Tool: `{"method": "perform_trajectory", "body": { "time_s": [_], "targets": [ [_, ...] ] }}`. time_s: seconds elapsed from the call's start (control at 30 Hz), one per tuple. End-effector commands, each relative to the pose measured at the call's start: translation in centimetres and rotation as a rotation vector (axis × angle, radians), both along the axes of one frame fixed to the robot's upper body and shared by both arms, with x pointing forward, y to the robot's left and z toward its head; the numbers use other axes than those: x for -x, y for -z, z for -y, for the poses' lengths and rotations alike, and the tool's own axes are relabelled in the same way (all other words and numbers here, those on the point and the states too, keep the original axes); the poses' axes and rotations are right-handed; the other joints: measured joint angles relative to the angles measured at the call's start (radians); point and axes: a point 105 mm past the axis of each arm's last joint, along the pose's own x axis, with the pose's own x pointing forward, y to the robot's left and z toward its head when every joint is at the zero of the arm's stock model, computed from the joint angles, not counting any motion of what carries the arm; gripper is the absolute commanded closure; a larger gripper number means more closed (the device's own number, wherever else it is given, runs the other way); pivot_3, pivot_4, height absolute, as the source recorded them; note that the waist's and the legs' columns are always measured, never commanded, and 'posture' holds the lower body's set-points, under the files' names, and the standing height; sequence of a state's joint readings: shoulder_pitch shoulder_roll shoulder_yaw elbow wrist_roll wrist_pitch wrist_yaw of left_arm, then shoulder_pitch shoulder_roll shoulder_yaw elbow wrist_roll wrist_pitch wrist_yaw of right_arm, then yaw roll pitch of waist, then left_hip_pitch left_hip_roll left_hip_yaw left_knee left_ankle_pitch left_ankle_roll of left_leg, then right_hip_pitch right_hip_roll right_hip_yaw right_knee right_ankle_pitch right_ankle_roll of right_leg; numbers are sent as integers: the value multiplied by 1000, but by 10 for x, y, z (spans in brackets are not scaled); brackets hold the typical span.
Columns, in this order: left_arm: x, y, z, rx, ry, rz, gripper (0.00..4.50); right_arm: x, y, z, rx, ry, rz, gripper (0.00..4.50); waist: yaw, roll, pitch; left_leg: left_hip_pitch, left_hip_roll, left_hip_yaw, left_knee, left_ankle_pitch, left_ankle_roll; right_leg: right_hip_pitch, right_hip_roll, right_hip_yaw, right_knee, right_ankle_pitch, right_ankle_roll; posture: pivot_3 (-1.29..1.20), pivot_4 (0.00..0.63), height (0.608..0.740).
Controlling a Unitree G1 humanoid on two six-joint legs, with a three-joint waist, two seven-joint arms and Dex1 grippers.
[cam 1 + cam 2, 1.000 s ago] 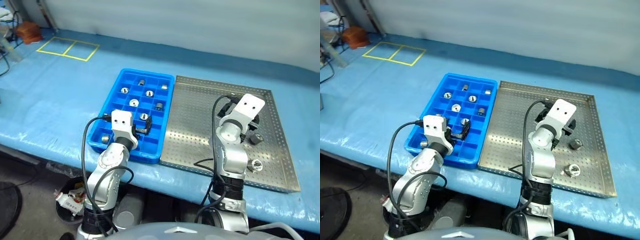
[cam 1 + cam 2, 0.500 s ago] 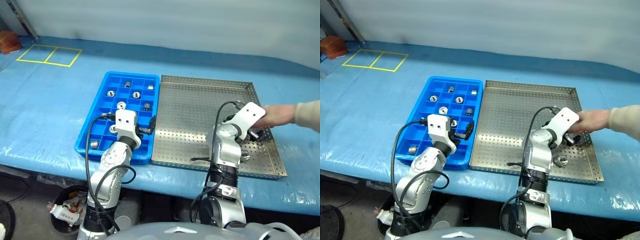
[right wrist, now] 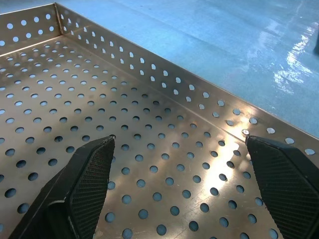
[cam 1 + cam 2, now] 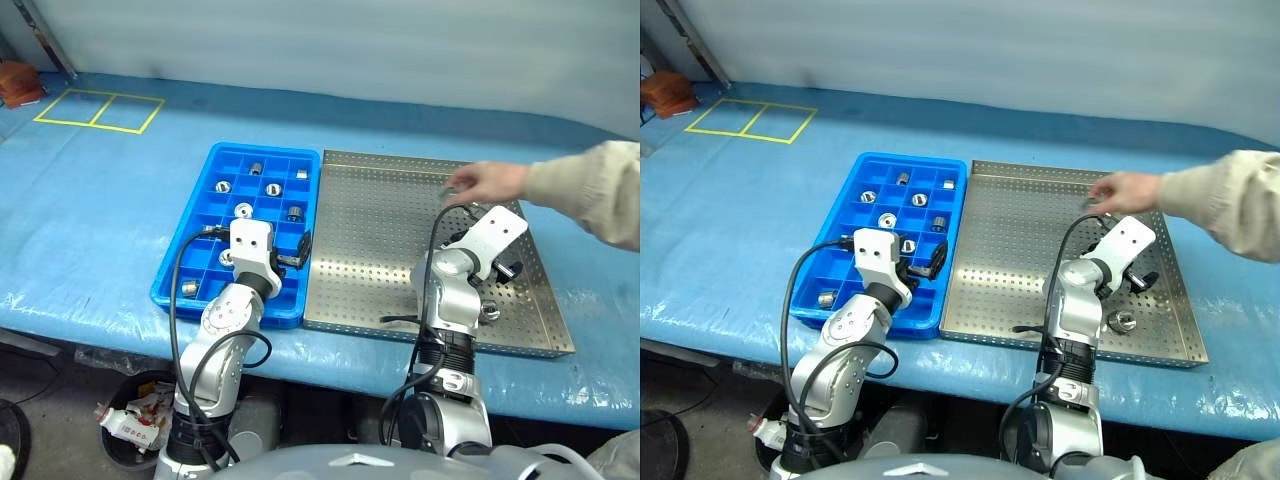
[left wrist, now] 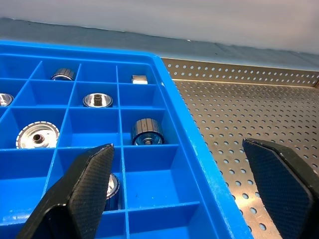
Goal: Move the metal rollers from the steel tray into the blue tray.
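One of the metal rollers [image 4: 1123, 321] sits in the steel tray [image 4: 1020, 250], near its front right corner, just beside the right arm. A person's hand [image 4: 1124, 190] reaches over the far part of that tray and seems to pinch something small; can't tell what. Several more rollers already sit in separate compartments of the blue tray [image 4: 855, 180], which touches the steel tray's left rim on the blue-covered counter [image 4: 730, 220].

Right end effector [image 3: 184, 186]: fingers spread wide, empty, hovering low over bare perforated metal close to the tray's rim. No roller lies between the fingers in its wrist view. Left end effector [image 5: 187, 191]: also wide and empty, parked over the blue tray's right edge.

Step in hand, my read: line up the right end effector on that front-corner roller.
- Wait for the hand to clear the tray.
- Get the roller centred between the fingers before closing.
- Come in low, since it's small and round and likely rolls if nudged.
- Mind the rim, corner is tight.
- Drop into an empty compartment.
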State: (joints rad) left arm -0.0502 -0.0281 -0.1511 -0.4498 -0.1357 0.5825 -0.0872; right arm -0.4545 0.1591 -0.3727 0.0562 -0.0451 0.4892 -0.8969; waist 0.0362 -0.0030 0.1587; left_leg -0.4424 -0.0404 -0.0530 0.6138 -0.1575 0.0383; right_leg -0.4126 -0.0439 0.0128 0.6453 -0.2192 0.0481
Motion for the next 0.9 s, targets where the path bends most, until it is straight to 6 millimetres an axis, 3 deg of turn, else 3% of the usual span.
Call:
{"method": "perform_trajectory", "body": {
  "time_s": [0.03, 0.6, 0.9],
  "targets": [
    [0, -10, 2, 14, 3, 45, 0, -5, -9, -10, -14, -24, 41, 58, 0, 0, 0, 0, 0, 0, 0, 0, 0, 0, 0, 0, 0, 0, 0, 162, 150, 740],
    [-1, -12, 3, 16, 0, 52, 0, -14, -10, -19, -47, -140, 61, 58, 2, 1, 0, 0, 0, 0, 0, 0, 0, 0, 0, 0, 0, 0, 0, 181, 150, 740],
    [0, -13, 3, 15, -8, 48, 0, -34, -21, -52, -85, -460, 119, 58, 4, 1, 1, 0, 0, 0, 0, 0, 0, 0, 0, 0, 0, 0, 0, 194, 150, 740]
  ]
}}
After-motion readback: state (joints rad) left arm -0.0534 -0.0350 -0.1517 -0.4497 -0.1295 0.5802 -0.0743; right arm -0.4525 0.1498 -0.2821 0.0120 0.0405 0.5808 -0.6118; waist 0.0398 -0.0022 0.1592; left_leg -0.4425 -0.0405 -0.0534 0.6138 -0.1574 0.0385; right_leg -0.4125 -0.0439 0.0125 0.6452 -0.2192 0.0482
